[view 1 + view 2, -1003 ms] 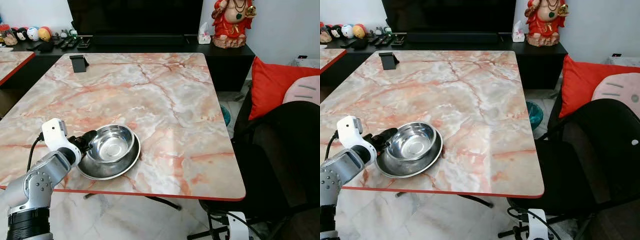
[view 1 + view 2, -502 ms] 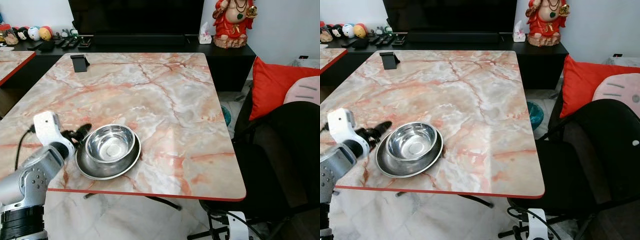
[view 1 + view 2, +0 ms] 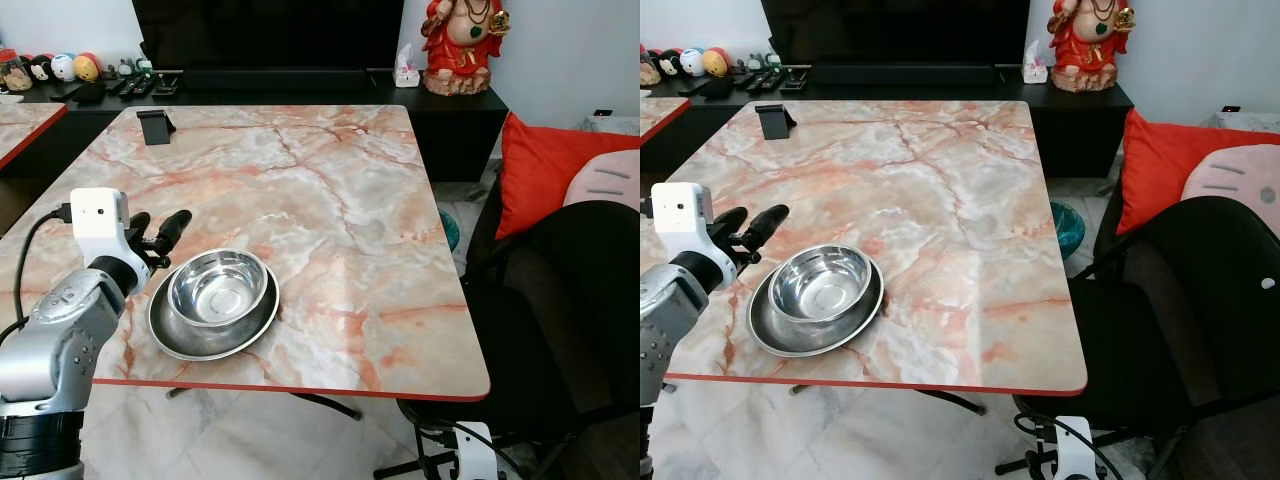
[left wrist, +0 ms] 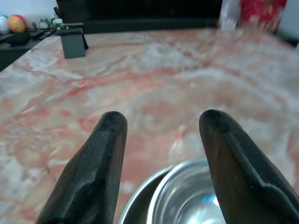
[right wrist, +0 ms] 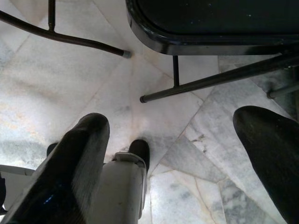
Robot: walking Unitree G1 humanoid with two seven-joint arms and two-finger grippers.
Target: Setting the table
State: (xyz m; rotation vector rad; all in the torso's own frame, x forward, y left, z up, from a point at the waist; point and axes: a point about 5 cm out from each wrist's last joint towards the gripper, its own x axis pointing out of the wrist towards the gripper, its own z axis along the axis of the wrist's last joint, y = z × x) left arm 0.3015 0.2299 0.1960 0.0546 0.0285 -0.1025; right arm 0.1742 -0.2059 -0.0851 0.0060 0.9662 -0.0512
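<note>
With steel bowl sitting in steel plate near desk edge, left pincer is hovering open just beside, bowl lying toward robot's right; right pincer hanging open over floor.

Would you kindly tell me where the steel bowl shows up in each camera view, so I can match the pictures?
Left eye: steel bowl near the table's front-left corner, nested in a plate.
Right eye: steel bowl, same front-left spot.
Left wrist: its rim below the open fingers.
Right wrist: floor and chair legs.
Shared landmark: black stand.

bare marble table beyond stacked bowls.
</note>
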